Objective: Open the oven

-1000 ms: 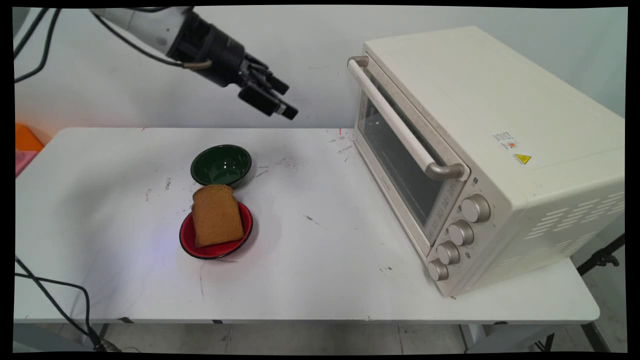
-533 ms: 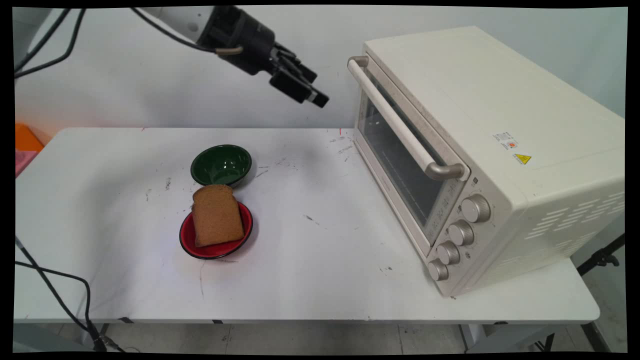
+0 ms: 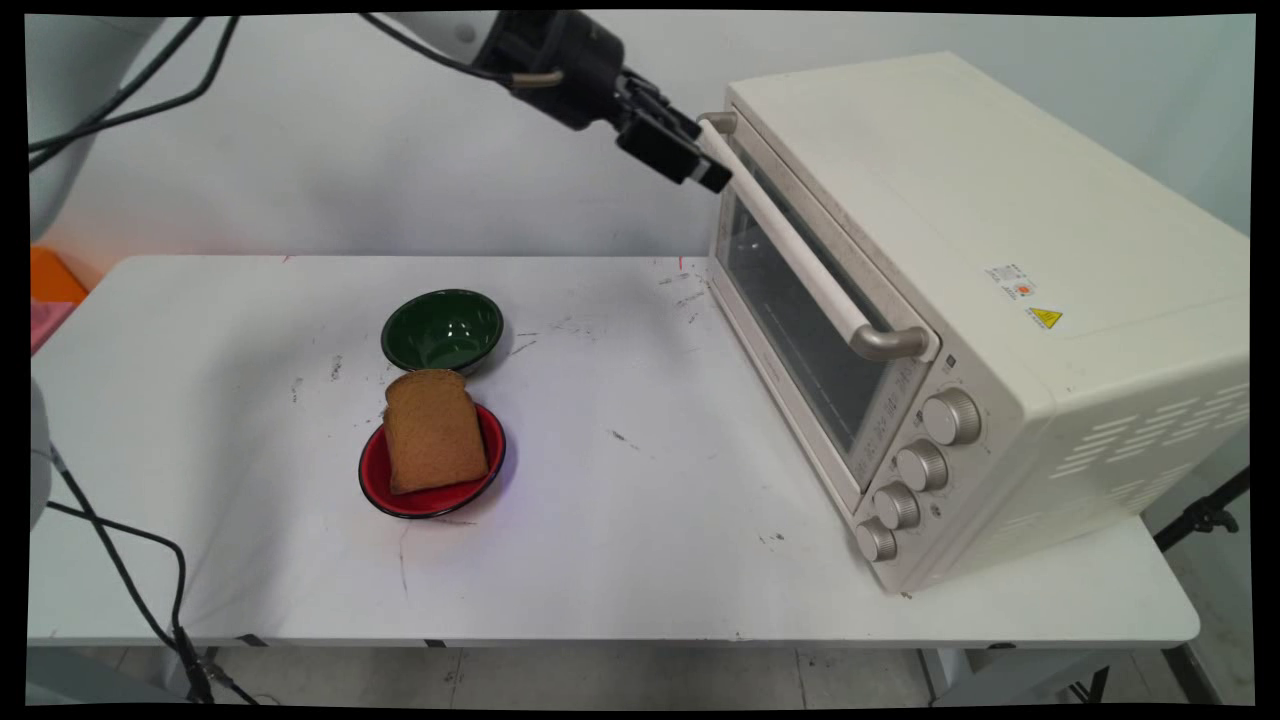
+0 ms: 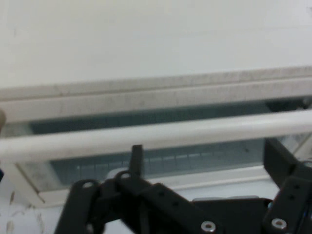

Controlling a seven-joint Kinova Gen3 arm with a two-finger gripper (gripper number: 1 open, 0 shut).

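The black gripper (image 3: pixel 704 171) is up high, right by the far end of the door handle (image 3: pixel 800 255) of the oven (image 3: pixel 950 200) at the tabletop's (image 3: pixel 620 560) right edge. Its fingers are spread wide and hold nothing. The oven door is shut. A second ago the gripper hung over the middle of the back edge. The bread (image 3: pixel 432 430) has not moved.

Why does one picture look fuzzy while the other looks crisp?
In the hand view, the toaster oven and its handle look soft and hazy, seen close up. In the main view, the bread, both bowls and the oven knobs appear sharp.
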